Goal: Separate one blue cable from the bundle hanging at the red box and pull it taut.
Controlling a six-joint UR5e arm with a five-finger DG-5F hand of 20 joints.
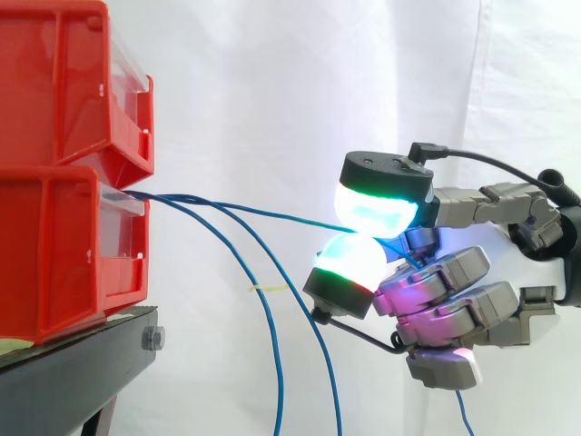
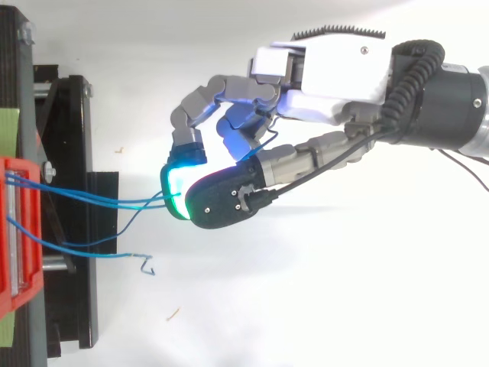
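My hand [image 1: 454, 300]: reaching in level with the bins, fingers curled.
My fingertips [image 1: 377, 204]: two glowing pads pressed together, clamped on one blue cable [image 1: 272, 214].
That blue cable: runs almost straight from my pads to the lower red bin [image 1: 64, 254]; its free end hangs below my palm.
The other blue cables [image 1: 313, 327]: two, sagging from the same bin, beneath my fingertips.
The black stand [image 1: 73, 372]: under the bins, well apart from my fingers.

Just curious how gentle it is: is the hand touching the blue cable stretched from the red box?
Touching. The side view shows the hand pinching the taut blue cable between two glowing fingertips, no gap.
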